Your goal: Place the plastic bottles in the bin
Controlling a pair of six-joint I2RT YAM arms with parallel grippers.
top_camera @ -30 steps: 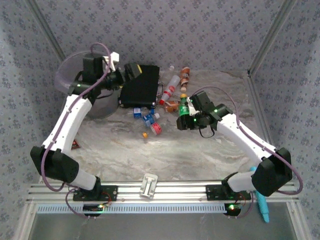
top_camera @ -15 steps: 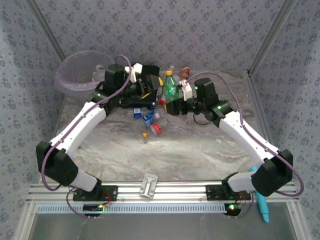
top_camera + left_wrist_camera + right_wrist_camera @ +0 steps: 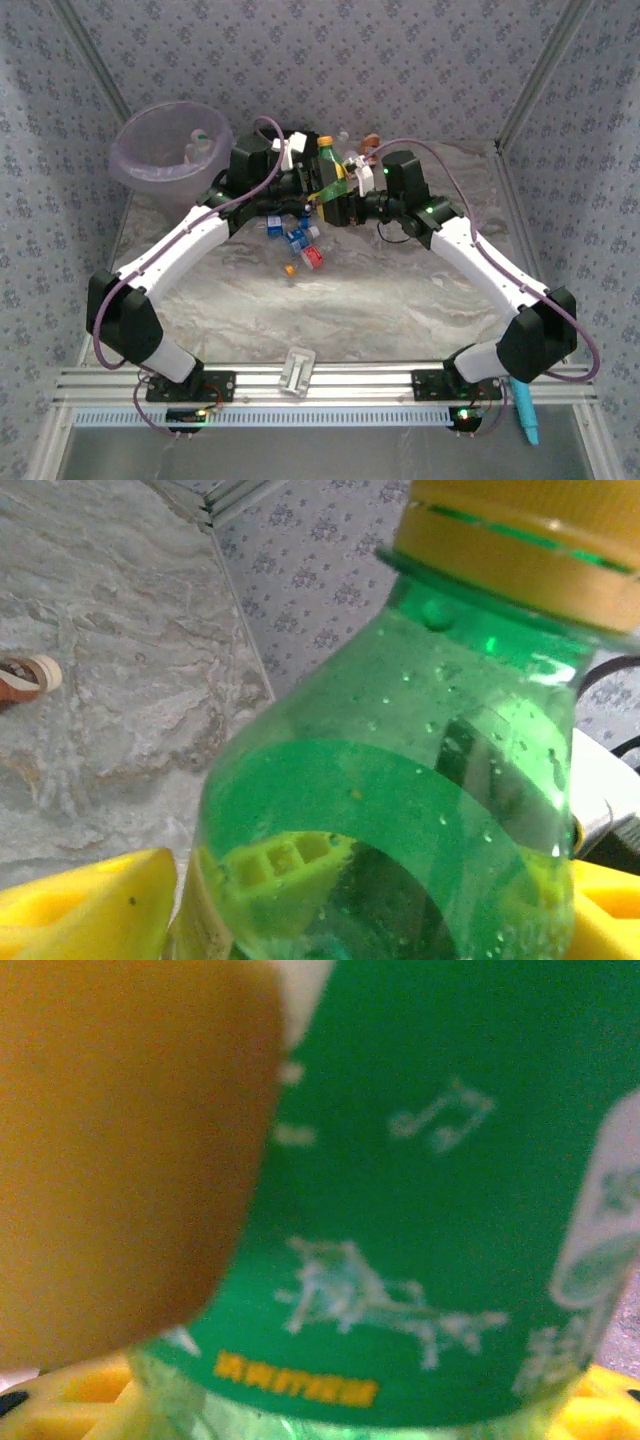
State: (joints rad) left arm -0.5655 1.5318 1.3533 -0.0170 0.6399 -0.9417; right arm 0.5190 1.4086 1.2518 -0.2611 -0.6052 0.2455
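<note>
clamping green plastic bottle with yellow cap [image 3: 324,172] in right gripper [image 3: 338,196]; straddling it with left gripper [image 3: 308,186], not showing whether clamped.

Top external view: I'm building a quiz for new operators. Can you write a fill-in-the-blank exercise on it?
The right gripper is shut on a ___ bottle. The bin stands at the table's far ___ corner. Loose small bottles lie on the table, ___ the bin.
Missing: green; left; outside.
</note>
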